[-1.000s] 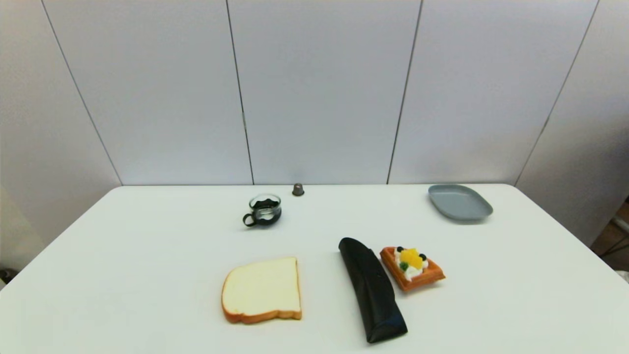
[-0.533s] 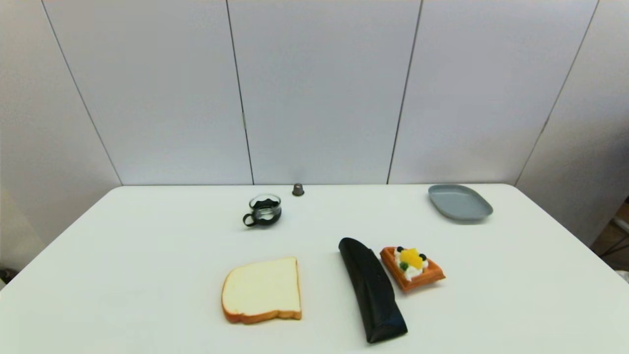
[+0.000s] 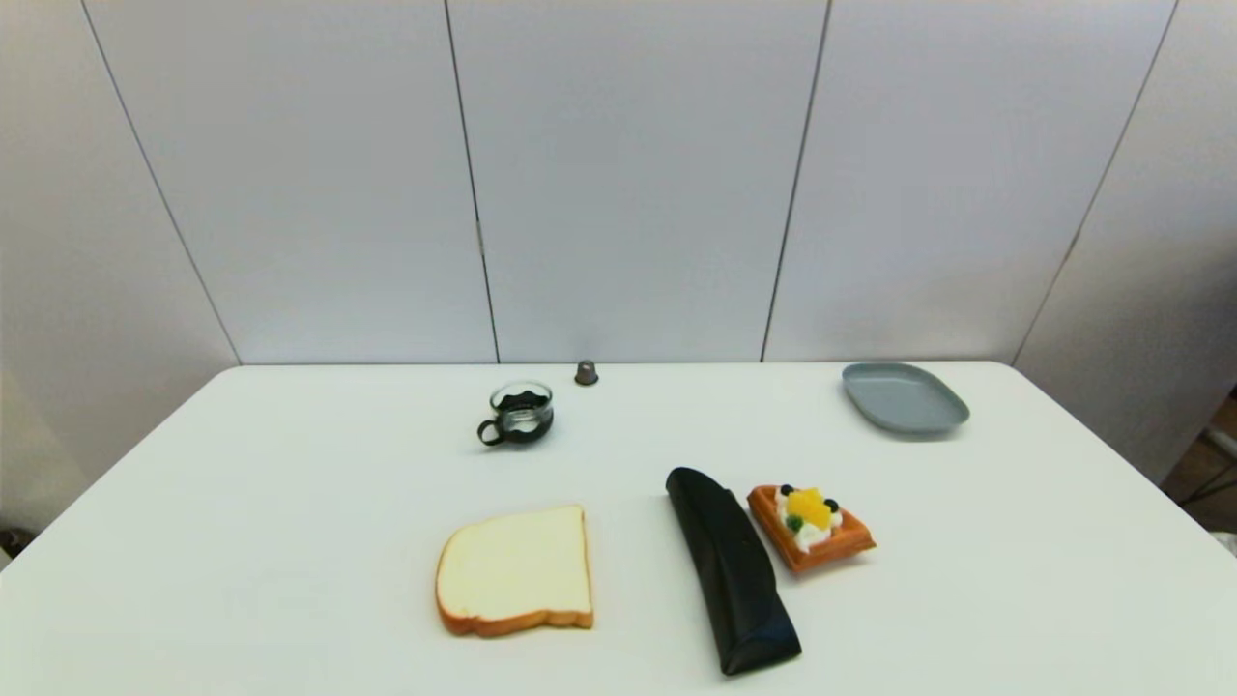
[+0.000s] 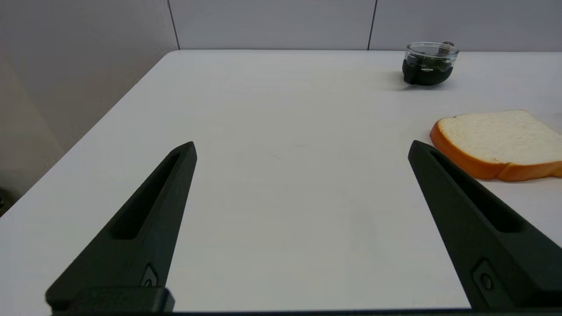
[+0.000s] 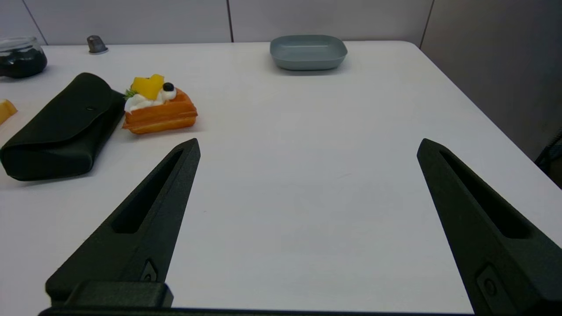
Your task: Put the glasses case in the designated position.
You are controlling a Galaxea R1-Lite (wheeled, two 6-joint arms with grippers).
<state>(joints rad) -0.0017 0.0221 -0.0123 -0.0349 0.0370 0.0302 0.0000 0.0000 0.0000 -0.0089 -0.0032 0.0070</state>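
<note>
Left gripper (image 4: 301,147): one, its two black fingers (image 4: 145,219) spread wide apart, holding nothing, low over the table's left part; out of the head view.
Right gripper (image 5: 307,145): one, its two fingers (image 5: 145,219) likewise spread wide and holding nothing, low over the table's right part; out of the head view.
Table (image 3: 290,464): one, white, bearing six things.
Glasses case (image 3: 732,569): one, black, lying flat and lengthwise near the front edge, right of centre; flap closed, small snap visible in the right wrist view (image 5: 61,125). No gripper touches it.
Bread slice (image 3: 515,572): one, left of the case and apart from it; also seen in the left wrist view (image 4: 496,140).
Plate (image 3: 904,397): one, grey, at the far right of the table.
Waffle (image 3: 810,525): one, topped with cream and fruit, just beside the case's far right side; whether the two touch cannot be told.
Glass cup (image 3: 519,413): one, with a black handle and dark outer sleeve, far centre-left.
Small dark cone-shaped piece (image 3: 586,372): one, at the far edge, behind the cup.
</note>
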